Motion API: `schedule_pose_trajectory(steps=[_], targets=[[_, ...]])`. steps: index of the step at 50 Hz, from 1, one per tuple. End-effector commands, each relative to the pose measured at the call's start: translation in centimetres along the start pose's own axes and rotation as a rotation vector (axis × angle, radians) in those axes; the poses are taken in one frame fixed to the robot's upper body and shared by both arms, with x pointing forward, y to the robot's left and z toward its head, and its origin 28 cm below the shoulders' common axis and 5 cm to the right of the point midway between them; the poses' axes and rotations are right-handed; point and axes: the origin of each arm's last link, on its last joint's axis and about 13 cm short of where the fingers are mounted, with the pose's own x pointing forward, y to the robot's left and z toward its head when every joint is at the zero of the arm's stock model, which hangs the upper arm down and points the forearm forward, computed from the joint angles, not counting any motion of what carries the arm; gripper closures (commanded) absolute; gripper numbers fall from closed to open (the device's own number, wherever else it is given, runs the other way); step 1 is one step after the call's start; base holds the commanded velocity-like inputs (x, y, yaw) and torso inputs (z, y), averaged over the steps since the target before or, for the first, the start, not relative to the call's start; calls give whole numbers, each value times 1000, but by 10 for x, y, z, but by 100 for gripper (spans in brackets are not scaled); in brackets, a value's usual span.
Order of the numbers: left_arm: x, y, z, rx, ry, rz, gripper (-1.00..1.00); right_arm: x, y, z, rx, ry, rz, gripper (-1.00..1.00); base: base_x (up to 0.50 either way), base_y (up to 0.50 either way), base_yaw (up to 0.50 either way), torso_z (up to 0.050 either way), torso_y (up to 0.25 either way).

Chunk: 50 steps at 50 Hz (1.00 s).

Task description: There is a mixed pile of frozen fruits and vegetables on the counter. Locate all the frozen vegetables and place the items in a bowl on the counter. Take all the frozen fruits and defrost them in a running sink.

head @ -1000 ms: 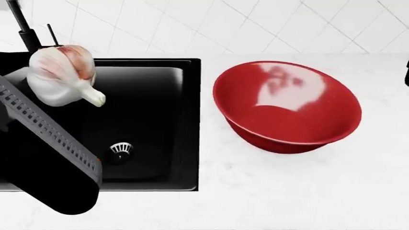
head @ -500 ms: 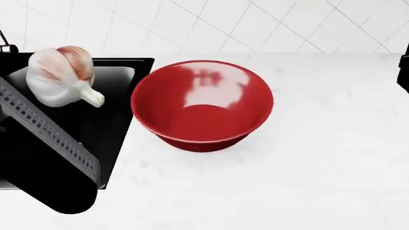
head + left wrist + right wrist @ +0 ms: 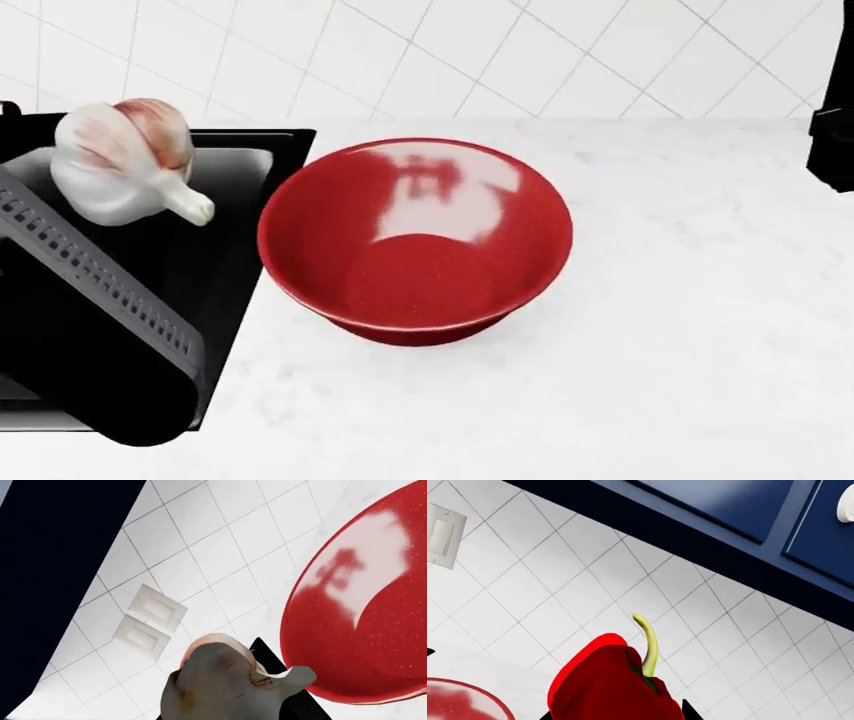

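1. White, faintly marbled tabletop meets diamond-set glossy wall tiles.
2. Wide, round, shiny red bowl sits beside the matte black sink.
3. Left end effector, fingers hidden, seemingly grips the papery, pink-tinged garlic over the sink.
4. Right end effector apparently holds the glossy red pepper, curved green stem up.

Glossy red round bowl gleams with white reflections and faint speckles. The whitish garlic bulb shows a pinkish-red blush. Matte black sink meets the white, faintly marbled counter. A glossy red bell pepper carries a yellow-green stem against white diagonal wall tiles and navy cabinets.
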Motion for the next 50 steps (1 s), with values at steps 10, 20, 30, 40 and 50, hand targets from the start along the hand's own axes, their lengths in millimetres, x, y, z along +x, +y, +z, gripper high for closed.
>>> schedule_pose_trajectory(steps=[10,20,30,40,50], targets=[[-2,3,1,-6,-2,21,100,1,1,4,-27,-11,0,100,0,132,0,0,1],[-4,7,5,-1,-32,43,100,1,2,42,-31,-70,41,100,0,0,0,0,0],[-5,17,16,8,-61,83,100,20,25,72,23,-65,112,100,0,0,0,0,0],[-8,17,13,1,-58,82,100,58,54,100,-44,-52,109,100,0,0,0,2,1],[-7,15,10,-7,-51,79,100,111,84,74,-29,39,90,100,0,0,0,0,0]])
